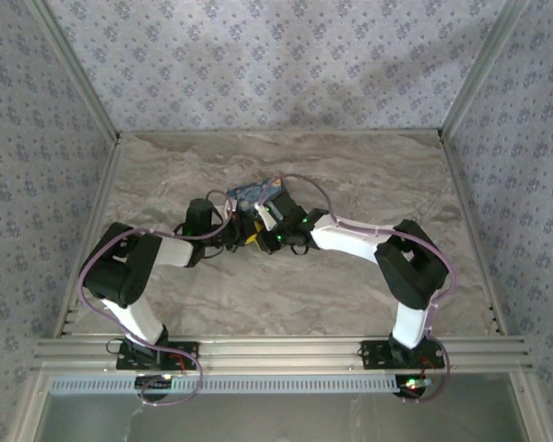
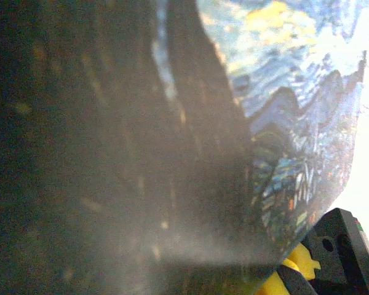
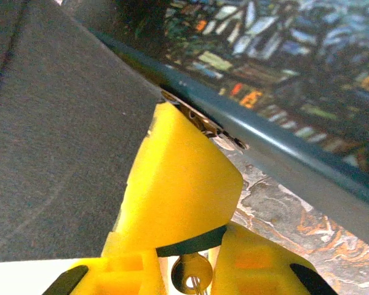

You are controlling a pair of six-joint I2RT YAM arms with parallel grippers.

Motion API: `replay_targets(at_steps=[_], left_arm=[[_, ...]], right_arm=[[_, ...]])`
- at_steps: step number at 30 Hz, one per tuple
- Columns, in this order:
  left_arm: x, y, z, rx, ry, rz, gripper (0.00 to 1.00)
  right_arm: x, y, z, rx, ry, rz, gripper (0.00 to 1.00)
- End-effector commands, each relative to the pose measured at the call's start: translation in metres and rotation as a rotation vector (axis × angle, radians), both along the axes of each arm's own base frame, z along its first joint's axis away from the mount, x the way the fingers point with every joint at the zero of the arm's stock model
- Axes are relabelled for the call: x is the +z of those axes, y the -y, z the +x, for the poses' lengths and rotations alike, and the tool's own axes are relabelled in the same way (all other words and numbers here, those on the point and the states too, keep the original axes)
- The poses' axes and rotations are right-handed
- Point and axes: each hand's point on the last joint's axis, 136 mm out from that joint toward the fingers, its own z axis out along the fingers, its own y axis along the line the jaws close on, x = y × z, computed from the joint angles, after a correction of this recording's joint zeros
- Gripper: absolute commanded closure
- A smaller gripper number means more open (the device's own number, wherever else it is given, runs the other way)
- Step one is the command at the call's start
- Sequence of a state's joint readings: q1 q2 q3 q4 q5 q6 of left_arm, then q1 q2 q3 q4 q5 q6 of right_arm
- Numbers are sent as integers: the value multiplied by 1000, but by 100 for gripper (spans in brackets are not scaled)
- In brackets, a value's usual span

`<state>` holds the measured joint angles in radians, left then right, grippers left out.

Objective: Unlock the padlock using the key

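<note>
table (image 1: pixel 378 175): marble-look top, patterned wall panels (image 1: pixel 258 55) on 3 sides, aluminium rail (image 1: pixel 286 350) along the near edge.
arms: 2, both folded in toward table centre; the end effectors meet there, just beside each other.
case (image 1: pixel 258 192): at table centre, just past the 2 end effectors. Blue swirl-print body with yellow patches and a teal edge. Cannot tell if it lies flat or is lifted.
case, left wrist view (image 2: pixel 295 123): print face very close to the lens, running down the right half. The left half is a dark blur.
case, right wrist view (image 3: pixel 283 55): print face top right, its teal edge running diagonally down to the right, with marble table under it.
left end effector (image 1: pixel 229 232): at the near-left side of the case. Cannot tell how wide the jaws are; only a bit of its yellow fingers shows at the bottom right of the left wrist view.
right end effector (image 1: pixel 269 221): at the near-right side of the case. Its yellow fingers (image 3: pixel 178 178) are drawn narrow, with a metal piece pinched between them.
key (image 3: pixel 192 271): round metal head with a hole, sitting low between the yellow fingers. A metal tip shows at the finger end, touching the case's teal edge. Cannot tell if it is in the keyhole.
grey surface (image 3: pixel 55 153): flat, dark, close on the left beside the yellow fingers. Cannot tell what it is.
</note>
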<state>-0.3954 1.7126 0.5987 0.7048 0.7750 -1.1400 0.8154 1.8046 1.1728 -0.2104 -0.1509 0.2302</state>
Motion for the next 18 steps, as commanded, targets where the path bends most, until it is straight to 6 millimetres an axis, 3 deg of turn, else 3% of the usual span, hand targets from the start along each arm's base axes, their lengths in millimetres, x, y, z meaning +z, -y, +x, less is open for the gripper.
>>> replay_targets(at_steps=[1, 12, 18], left_arm=[[28, 5, 2, -43, 124, -41, 100], [32, 5, 3, -40, 122, -55, 100], [33, 6, 2, -45, 120, -63, 100]], right_arm=[[2, 4, -11, -26, -56, 19, 70], [7, 22, -6, -38, 64, -139, 63], [14, 22, -7, -45, 134, -175, 66]])
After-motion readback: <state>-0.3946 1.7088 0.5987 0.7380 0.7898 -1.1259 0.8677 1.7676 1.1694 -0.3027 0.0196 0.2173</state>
